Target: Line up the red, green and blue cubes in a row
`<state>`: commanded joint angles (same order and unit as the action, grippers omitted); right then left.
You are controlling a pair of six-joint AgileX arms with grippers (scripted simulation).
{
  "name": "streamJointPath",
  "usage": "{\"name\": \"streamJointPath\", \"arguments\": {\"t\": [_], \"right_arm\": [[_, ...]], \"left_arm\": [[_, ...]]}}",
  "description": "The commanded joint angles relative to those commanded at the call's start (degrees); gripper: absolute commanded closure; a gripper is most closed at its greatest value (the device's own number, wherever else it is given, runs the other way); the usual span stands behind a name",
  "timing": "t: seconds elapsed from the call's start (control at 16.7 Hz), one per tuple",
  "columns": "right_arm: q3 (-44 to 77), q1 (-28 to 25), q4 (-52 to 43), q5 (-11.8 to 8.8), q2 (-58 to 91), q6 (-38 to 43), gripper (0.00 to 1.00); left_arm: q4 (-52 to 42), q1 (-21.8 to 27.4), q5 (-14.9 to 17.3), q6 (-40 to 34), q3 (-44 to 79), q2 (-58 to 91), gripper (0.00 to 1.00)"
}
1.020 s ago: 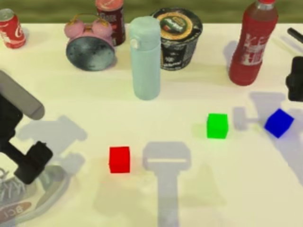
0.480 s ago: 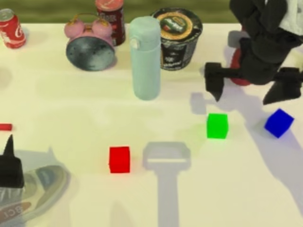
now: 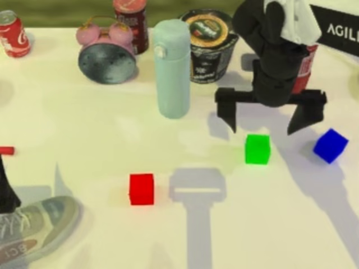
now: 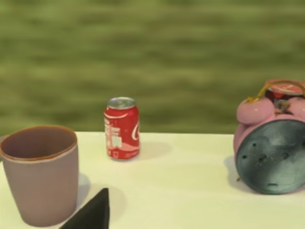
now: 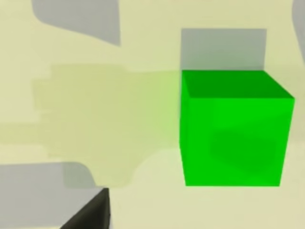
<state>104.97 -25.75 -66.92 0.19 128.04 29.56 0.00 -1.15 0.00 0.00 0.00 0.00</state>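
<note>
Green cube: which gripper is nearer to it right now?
Right. The right gripper hovers open just behind the green cube; the left arm sits at the table's far left edge.

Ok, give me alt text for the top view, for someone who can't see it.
The right tool, fingers spread wide, hovers just behind the green cube, with the blue cube to its right and the red cube farther left, nearer the front. Bottles, cans, an alarm clock and a cup line the back.
</note>
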Motion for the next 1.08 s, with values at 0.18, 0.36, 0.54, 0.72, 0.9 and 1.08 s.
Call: {"name": "streamJointPath", "arguments": {"t": [0.18,0.36,0.54,0.72,0.9,1.08], "right_arm": [[-0.2,0.3,0.1,0.0,-0.1,-0.1,0.00],[-1.9,0.2,2.5,0.0,0.7,-0.2,0.00],[-5.7,0.1,9.0,0.0,3.0,0.0,0.00],[-9.0,0.0,14.3,0.1,5.1,0.1,0.00],[-9.5,-0.1,15.0,0.1,5.5,0.1,0.00],[-9.5,-0.1,15.0,0.1,5.5,0.1,0.08]], "left_arm": [[0.0,0.0,0.0,0.0,0.0,0.0,0.00],[0.0,0.0,0.0,0.0,0.0,0.0,0.00],[0.0,0.0,0.0,0.0,0.0,0.0,0.00],[0.0,0.0,0.0,0.0,0.0,0.0,0.00],[0.0,0.0,0.0,0.0,0.0,0.0,0.00],[0.0,0.0,0.0,0.0,0.0,0.0,0.00]]}}
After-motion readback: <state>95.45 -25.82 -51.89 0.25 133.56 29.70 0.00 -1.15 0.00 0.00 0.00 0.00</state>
